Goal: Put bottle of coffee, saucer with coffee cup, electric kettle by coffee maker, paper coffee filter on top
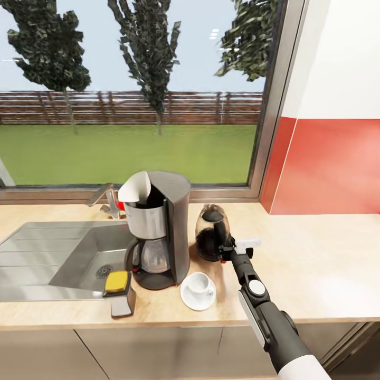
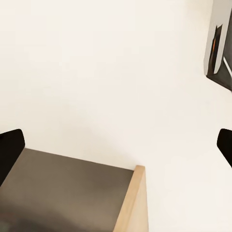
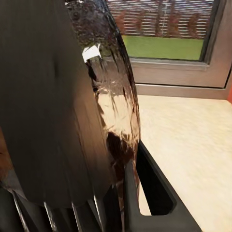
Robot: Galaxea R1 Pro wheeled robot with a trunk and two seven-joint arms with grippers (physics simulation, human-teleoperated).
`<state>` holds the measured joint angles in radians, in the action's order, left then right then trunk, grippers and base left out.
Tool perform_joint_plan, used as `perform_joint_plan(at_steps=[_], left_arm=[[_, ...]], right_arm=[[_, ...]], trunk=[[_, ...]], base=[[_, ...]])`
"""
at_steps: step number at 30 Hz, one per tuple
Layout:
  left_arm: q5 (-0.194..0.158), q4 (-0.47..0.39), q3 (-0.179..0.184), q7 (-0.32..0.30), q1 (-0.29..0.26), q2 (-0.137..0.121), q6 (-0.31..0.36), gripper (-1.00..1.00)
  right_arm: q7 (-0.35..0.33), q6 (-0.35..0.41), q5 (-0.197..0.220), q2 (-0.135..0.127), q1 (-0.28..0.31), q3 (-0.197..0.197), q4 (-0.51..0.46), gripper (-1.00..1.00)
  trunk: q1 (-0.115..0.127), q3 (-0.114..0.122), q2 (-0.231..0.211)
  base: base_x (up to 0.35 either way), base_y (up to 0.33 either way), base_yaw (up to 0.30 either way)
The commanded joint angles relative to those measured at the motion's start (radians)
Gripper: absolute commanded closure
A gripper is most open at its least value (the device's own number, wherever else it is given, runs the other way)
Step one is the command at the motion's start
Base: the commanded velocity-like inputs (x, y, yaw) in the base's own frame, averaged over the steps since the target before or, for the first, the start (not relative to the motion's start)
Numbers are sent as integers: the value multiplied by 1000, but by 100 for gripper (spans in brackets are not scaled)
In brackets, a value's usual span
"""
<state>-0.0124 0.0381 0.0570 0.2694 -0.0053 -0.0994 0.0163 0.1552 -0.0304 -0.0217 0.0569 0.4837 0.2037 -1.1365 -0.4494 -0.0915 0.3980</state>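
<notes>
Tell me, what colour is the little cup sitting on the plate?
White. The coffee cup and its saucer are both white, best seen in the head view.

The right arm (image 1: pixel 274 322) was mostly black, a slim round column that widened toward the shoulder, where a white sleeve-like shell began. A flat pale grey panel ran along its side, and a white round disc sat on the narrower wrist section. Beyond the wrist a short black neck carried a small white block at the right claw (image 1: pixel 232 247). Up close, that claw's finger (image 3: pixel 152 193) was matt dark grey plastic with a long rounded slot through it. The left claw's fingertips (image 2: pixel 9 152) were plain black with rounded corners, set wide apart.
</notes>
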Motion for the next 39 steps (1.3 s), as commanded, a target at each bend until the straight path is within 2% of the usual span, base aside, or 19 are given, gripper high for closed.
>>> perform_joint_plan(at_steps=[1, 10, 11, 32, 39], left_arm=[[-1, 0, 6, 2, 0, 0, 1, -100], [0, 0, 6, 3, 0, 1, 2, -100], [0, 0, 6, 3, 0, 1, 1, -100], [-1, -1, 4, 2, 0, -1, 1, -100], [0, -1, 6, 4, 0, 0, 1, -100]], right_arm=[[7, -2, -4, 0, 1, 2, 0, 100], [7, -3, -4, 0, 1, 2, 5, 100], [7, -2, -4, 0, 1, 2, 5, -100], [7, -2, -4, 0, 1, 2, 9, -100], [7, -2, -4, 0, 1, 2, 8, -100]], trunk=[[-1, -2, 2], [-1, -2, 2], [-1, -2, 2], [-1, -2, 2], [-1, -2, 2]], base=[[35, 0, 0], [6, 0, 0], [0, 0, 0], [-1, 0, 0], [-211, 0, 0]])
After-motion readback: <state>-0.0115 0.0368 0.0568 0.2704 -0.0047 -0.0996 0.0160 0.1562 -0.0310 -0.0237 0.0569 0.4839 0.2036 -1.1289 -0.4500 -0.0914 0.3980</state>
